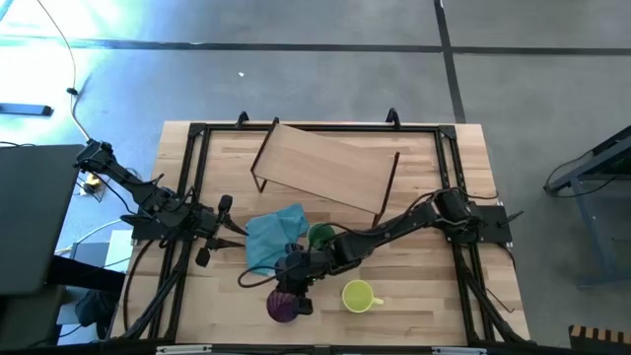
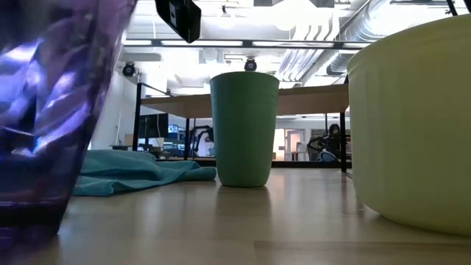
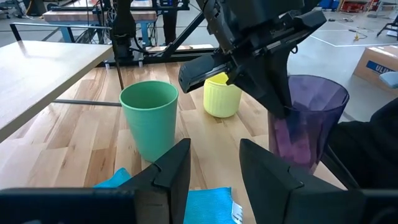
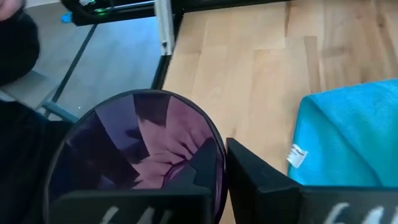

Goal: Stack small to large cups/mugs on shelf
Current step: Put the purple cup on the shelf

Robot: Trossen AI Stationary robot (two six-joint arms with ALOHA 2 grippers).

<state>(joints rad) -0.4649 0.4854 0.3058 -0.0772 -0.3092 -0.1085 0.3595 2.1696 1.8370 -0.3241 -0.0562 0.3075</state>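
Observation:
The purple tumbler (image 1: 284,306) stands near the table's front edge. It also shows in the right wrist view (image 4: 134,149) and close up in the low view (image 2: 51,110). My right gripper (image 1: 293,279) is shut on its rim. The green cup (image 1: 320,235) stands upright on its base behind it. The yellow mug (image 1: 358,295) sits on the table to the tumbler's right. The shelf (image 1: 325,168) stands on its dark legs at the far middle. My left gripper (image 3: 214,168) is open and empty at the table's left, over the blue cloth's edge. My right gripper holds the tumbler's rim (image 4: 217,152) on its far side, one finger (image 4: 202,165) inside the tumbler and one (image 4: 261,183) outside. The fingers come from above, slanting down. The tumbler stands upright, and its base (image 2: 29,221) seems to rest on the table.
A light blue cloth (image 1: 274,237) lies crumpled between my left gripper and the green cup. Bare tabletop (image 1: 434,296) lies to the right of the yellow mug. The black frame (image 1: 197,177) runs along the table's sides.

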